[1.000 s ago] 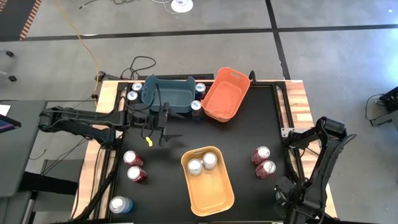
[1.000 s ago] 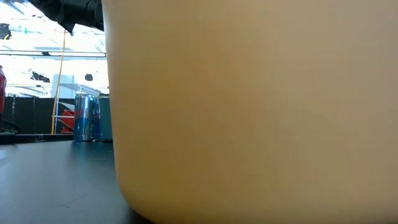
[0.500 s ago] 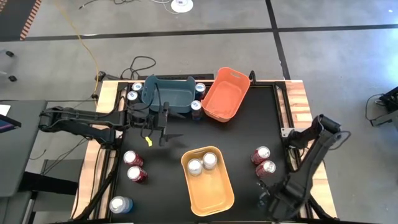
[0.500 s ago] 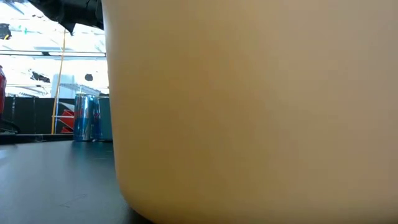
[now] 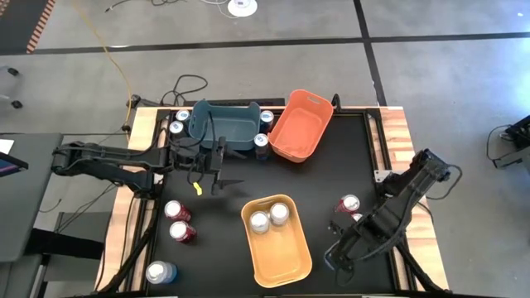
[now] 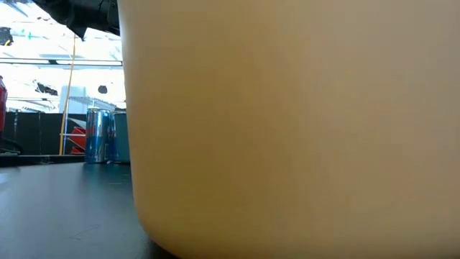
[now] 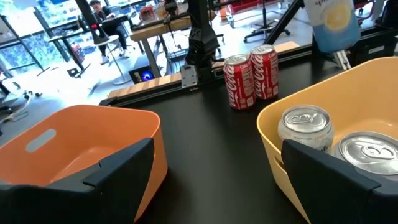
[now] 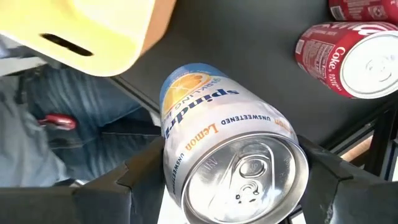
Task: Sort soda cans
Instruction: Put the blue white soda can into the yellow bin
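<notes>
The black bench [image 5: 224, 248] sits on a grey concrete floor, with three bins and scattered cans on it. I have a pale lemon can [image 8: 233, 152] clamped between the fingers of the right gripper [image 8: 233, 186], its silver top facing the wrist camera. From overhead, that gripper [image 5: 335, 255] hangs low at the near right of the bench, just beside the right wall of the yellow bin [image 5: 291, 266], where two silver-topped cans [image 5: 269, 218] already stand at the far end.

As I judge it, the step in hand is carrying this can over the yellow bin's rim and setting it in. To do it well I want to lift enough to clear the wall, keep the can steady in the grip so it does not twist, and lower it into the bare near half of the bin, away from the two cans, before I let go. The two red cans [image 5: 349, 207] stand just beyond my right arm, so I would avoid sweeping the elbow back into them.

My left gripper [image 5: 217, 171] waits with fingers apart, holding nothing, near the teal bin [image 5: 224, 126] and not far from the orange bin [image 5: 300, 126]. Two more red cans [image 5: 179, 221] and a pale one [image 5: 160, 271] remain at the near left.
</notes>
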Robot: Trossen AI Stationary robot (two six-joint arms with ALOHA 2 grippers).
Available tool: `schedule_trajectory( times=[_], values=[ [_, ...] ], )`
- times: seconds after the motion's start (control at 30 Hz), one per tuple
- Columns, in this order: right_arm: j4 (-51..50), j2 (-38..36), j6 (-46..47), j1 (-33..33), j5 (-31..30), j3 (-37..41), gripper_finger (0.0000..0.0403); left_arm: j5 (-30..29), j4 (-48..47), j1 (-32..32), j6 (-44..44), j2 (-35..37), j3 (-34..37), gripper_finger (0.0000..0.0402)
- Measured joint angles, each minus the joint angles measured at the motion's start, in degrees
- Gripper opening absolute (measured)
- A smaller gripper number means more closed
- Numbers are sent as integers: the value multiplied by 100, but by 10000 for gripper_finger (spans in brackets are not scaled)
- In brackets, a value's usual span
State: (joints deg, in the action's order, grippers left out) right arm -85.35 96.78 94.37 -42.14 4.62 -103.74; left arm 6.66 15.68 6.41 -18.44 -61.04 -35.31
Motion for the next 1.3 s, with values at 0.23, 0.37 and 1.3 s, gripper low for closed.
schedule_trajectory(
  times=[0.23,0.37,1.3],
  values=[
    [-168,-5,-86,130,-40,-512,276,7,2,-1,-2,0,0,349],
    [-153,-5,-149,172,-154,-610,275,7,35,-2,-2,0,0,349],
    [530,813,-2151,1338,-610,-960,275,7,30,-2,5,0,0,349]
  ],
)
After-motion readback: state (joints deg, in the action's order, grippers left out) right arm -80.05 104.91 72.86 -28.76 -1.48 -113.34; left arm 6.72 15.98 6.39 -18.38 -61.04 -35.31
